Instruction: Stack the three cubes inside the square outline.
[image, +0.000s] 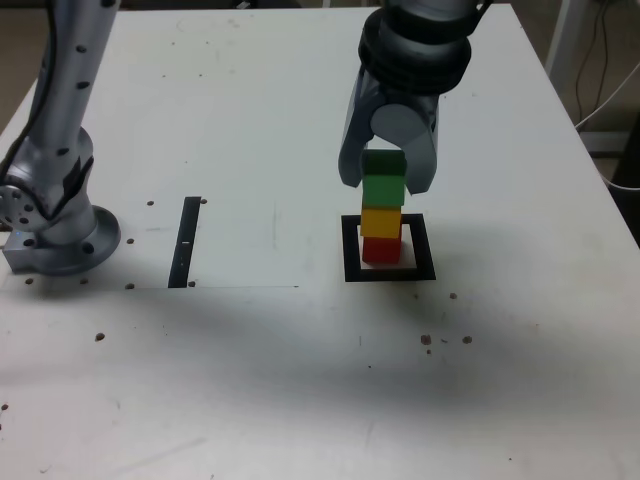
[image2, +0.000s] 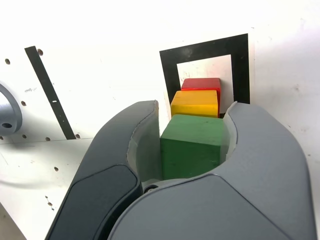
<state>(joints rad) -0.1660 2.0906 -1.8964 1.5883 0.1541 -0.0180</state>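
Red, yellow, green cubes stacked inside square outline.

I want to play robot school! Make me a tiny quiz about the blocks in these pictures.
1. Which block sits between the pincer sides?
2. True or false: the red block is on top of the stack.
3. Where does the stack stand: A) on the thin black strip, B) inside the black square outline?

Key: 1. The green one. 2. False; red is at the bottom, yellow in the middle. 3. B.
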